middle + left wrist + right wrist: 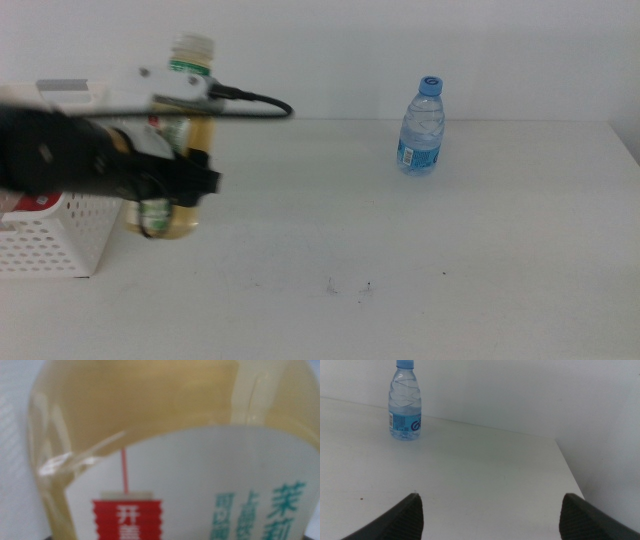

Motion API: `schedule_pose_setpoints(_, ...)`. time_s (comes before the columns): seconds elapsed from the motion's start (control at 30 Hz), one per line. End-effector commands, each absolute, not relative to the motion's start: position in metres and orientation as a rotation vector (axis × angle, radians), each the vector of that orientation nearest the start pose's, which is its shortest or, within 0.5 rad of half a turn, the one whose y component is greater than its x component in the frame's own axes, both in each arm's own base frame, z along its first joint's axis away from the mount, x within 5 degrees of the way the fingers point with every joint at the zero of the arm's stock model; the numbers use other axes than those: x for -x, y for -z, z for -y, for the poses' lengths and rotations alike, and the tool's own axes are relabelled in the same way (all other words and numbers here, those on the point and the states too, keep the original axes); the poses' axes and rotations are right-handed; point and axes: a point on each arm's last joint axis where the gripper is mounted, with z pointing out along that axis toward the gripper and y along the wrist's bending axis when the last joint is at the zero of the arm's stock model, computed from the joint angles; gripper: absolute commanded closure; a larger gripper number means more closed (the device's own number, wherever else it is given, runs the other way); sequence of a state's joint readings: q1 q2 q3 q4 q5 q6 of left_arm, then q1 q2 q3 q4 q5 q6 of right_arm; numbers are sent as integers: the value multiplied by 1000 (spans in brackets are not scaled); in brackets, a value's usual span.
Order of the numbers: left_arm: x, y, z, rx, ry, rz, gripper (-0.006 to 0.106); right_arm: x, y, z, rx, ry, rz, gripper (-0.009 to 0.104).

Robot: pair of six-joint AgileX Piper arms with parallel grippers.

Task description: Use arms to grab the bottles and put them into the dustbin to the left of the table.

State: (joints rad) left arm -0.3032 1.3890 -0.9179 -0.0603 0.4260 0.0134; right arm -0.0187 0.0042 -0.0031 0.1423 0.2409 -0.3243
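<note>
My left gripper (185, 180) is shut on the yellow tea bottle (172, 222), gripping it around the green label. The bottle is held upright above the table, beside the right wall of the white dustbin (50, 240) at the table's left edge. In the left wrist view the tea bottle (165, 410) fills the whole picture. The small clear water bottle (421, 127) with a blue cap stands upright at the back of the table, right of centre. It is also the water bottle (405, 405) far ahead of my open right gripper (492, 515), which holds nothing.
The white table (400, 250) carries a few dark specks (345, 289) near the front middle. Something red (32, 202) shows at the dustbin's rim under the left arm; I cannot tell what it is. The table's right edge (570, 475) runs close to the right gripper.
</note>
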Motion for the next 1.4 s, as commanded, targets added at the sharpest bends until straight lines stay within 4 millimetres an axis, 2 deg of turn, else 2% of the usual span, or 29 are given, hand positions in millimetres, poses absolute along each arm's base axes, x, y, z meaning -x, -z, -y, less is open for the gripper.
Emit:
schedule_pose_setpoints(0.0, -278, -297, 78, -342, 172, -2388, 77, -56, -192, -1, 170, 137, -1706, 15)
schedule_pose_setpoints(0.1, -281, -322, 62, -383, 174, -2424, 77, -56, -192, -1, 170, 137, -1706, 15)
schedule_pose_setpoints(0.23, -289, -347, 34, -330, 177, -2444, 77, -56, -192, -1, 170, 137, -1706, 15)
schedule_pose_setpoints(0.5, -319, -361, -25, -223, 122, -2599, 77, -56, -192, -1, 170, 137, -1706, 15)
schedule_pose_setpoints(0.67, -339, -352, -60, -156, 84, -2695, 77, -56, -192, -1, 170, 137, -1706, 15)
schedule_pose_setpoints(0.87, -356, -332, -93, -125, 50, -2753, 77, -56, -192, -1, 170, 137, -1706, 15)
schedule_pose_setpoints(1.13, -373, -292, -109, -143, 47, -2860, 77, -56, -192, -1, 170, 137, -1706, 15)
schedule_pose_setpoints(1.37, -383, -270, -113, -149, 62, -2888, 77, -56, -192, -1, 170, 137, -1706, 15)
